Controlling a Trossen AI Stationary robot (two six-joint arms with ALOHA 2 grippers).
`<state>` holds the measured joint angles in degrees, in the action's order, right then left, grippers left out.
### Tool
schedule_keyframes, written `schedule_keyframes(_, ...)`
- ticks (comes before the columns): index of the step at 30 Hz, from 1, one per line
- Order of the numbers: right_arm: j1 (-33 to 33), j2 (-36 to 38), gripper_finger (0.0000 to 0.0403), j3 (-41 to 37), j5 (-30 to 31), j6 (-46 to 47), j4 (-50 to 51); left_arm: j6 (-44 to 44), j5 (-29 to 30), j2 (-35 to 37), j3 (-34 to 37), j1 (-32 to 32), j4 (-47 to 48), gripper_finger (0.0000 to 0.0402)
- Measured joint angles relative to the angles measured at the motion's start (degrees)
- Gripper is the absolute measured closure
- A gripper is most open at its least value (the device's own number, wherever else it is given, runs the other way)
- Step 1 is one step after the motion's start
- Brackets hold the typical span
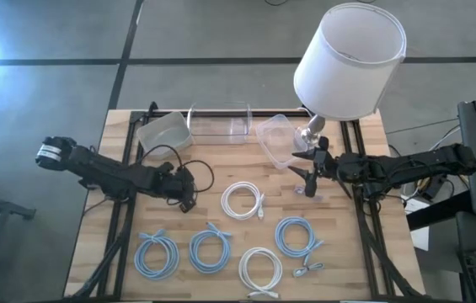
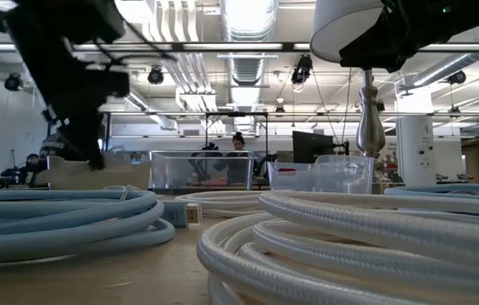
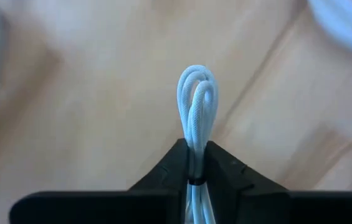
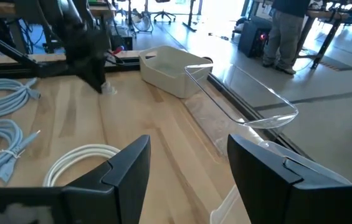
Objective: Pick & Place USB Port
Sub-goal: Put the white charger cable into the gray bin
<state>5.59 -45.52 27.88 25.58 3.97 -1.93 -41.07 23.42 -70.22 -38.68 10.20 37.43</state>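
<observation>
Past left wrist: fingers [image 3: 195, 171] pinching white cable loop [image 3: 195, 99]; overhead hides it; right fingers [image 4: 188, 168] spread.

We see a coiled white cable between the two arms. Coiled cables [image 1: 243, 202] crowd the near half, three bins [image 1: 218, 123] line the far edge, and the lamp [image 1: 349, 61] stands beyond the right gripper [image 1: 309, 172].
</observation>
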Motion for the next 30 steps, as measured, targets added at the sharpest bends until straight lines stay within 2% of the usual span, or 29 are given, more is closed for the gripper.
schedule_keyframes(5,-0.01,0.00,0.0193,-0.02,0.00,-0.09,0.00,5.56,9.24,0.03,-7.15,-1.28,5.80,0.0366)
schedule_keyframes(9,-0.01,0.00,0.0193,-0.02,0.00,-0.09,-0.02,6.63,11.09,0.04,-13.19,-4.77,14.00,0.0362)
schedule_keyframes(16,-0.01,0.00,0.0193,-0.02,0.00,-0.11,-0.04,12.88,11.11,0.09,-18.34,-13.45,20.58,0.0361)
schedule_keyframes(20,-0.01,0.00,0.0193,-0.02,0.00,-0.11,-0.04,19.34,10.49,0.09,-18.32,-20.35,20.49,0.0361)
schedule_keyframes(25,-0.01,0.00,0.0193,-0.02,0.00,-0.12,-0.04,25.51,6.62,0.04,-18.18,-29.81,19.71,0.0360)
schedule_keyframes(30,-0.01,-0.02,0.0193,-0.02,0.00,-1.40,-0.04,33.02,5.83,0.04,-16.77,-38.18,14.65,0.0360)
